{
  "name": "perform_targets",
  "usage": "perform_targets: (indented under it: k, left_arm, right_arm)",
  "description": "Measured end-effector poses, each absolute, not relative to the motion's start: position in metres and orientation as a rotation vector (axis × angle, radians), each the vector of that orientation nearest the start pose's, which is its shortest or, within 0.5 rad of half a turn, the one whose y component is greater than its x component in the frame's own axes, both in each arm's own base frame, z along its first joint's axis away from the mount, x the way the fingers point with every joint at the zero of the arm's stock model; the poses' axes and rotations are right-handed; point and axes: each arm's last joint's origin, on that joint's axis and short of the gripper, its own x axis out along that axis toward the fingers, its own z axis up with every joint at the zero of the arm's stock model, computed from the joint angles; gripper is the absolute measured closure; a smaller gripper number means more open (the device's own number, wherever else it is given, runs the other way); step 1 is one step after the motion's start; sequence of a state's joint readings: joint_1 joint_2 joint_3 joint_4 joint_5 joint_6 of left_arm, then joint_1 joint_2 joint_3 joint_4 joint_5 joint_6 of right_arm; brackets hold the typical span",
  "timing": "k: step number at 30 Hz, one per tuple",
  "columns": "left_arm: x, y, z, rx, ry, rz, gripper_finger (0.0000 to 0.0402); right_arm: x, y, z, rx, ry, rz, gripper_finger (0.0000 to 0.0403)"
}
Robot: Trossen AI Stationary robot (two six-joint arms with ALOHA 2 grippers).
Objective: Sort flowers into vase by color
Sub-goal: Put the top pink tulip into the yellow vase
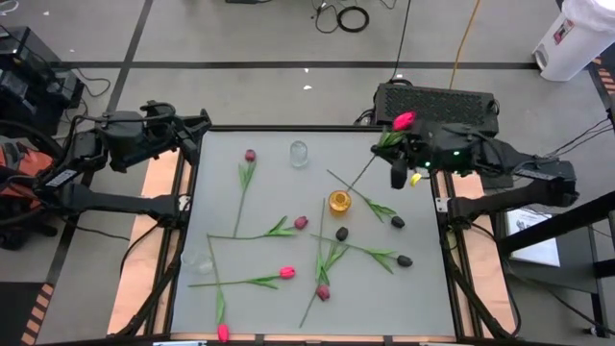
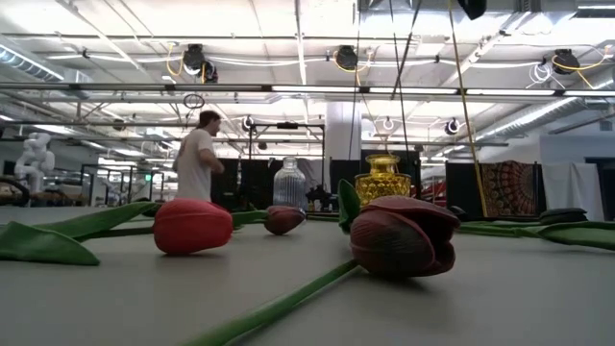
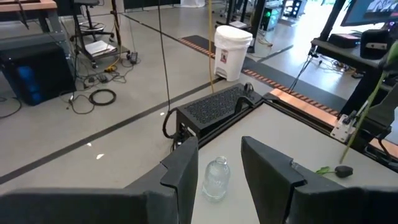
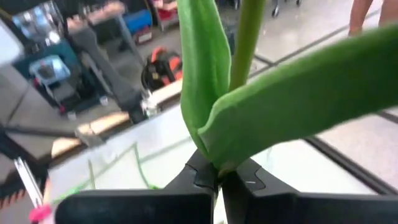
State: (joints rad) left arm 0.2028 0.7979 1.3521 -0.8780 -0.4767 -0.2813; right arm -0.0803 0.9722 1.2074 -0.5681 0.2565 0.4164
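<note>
My right gripper (image 1: 394,146) hovers over the table's far right corner, shut on a pink-headed flower (image 1: 404,120). Its long stem slants down toward the amber vase (image 1: 339,202). A clear vase (image 1: 299,152) stands at the far middle. More flowers lie flat on the table: maroon (image 1: 250,155), black (image 1: 405,260), pink (image 1: 286,273) and others. My left gripper (image 3: 219,149) waits open at the far left corner (image 1: 197,130) with nothing between its fingers. My right gripper pinches the pink flower's green stem (image 4: 219,165) between its two fingers, just where the leaves (image 4: 202,81) branch off. The fingers come from the table's right, near level, and lie across the stem. The flower is lifted clear and tilted, head up and toward the far edge.
Another small clear vase (image 1: 197,258) stands near the left edge. A black box (image 1: 437,101) sits behind the far right corner. Close to the low camera lie a red head (image 2: 192,226) and a maroon head (image 2: 404,235). A person (image 2: 199,159) stands far behind.
</note>
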Motion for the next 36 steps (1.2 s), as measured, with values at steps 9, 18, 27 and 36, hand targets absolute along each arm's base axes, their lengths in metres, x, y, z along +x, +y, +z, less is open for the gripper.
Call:
perform_targets:
  k: [9, 18, 27, 36]
  left_arm:
    - [0.096, 0.033, 0.443, -0.215, 0.233, 0.713, 0.0272]
    - [0.096, 0.033, 0.442, -0.214, 0.240, 0.714, 0.0272]
    - [0.096, 0.033, 0.442, -0.214, 0.240, 0.714, 0.0272]
    - [0.096, 0.033, 0.442, -0.214, 0.240, 0.714, 0.0272]
  right_arm:
    - [0.212, -0.019, 0.391, 0.365, 0.333, -0.389, 0.0402]
    - [0.223, -0.020, 0.384, 0.359, 0.366, -0.397, 0.0402]
    - [0.229, -0.022, 0.378, 0.326, 0.386, -0.453, 0.0403]
    - [0.237, -0.022, 0.372, 0.322, 0.415, -0.458, 0.0403]
